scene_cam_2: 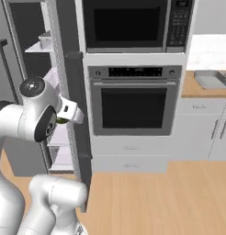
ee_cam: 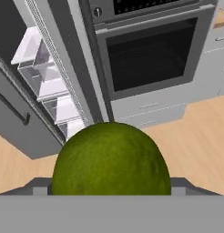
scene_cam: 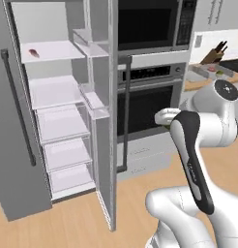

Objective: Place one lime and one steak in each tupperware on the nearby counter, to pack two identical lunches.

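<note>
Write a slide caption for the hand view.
A green lime in the tool, facing the oven and open fridge door.

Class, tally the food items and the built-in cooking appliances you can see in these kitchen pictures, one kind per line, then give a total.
Lime: 1
Steak: 1
Microwave: 1
Oven: 1
Total: 4

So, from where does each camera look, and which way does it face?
Left base view: behind the arm's left, facing the open fridge with a steak on its top shelf; the arm fills the lower right.
Right base view: behind its right, facing the oven; the arm is lower left.
Hand view: on the hand, past a lime toward the oven.
All share fridge door and oven.
</note>
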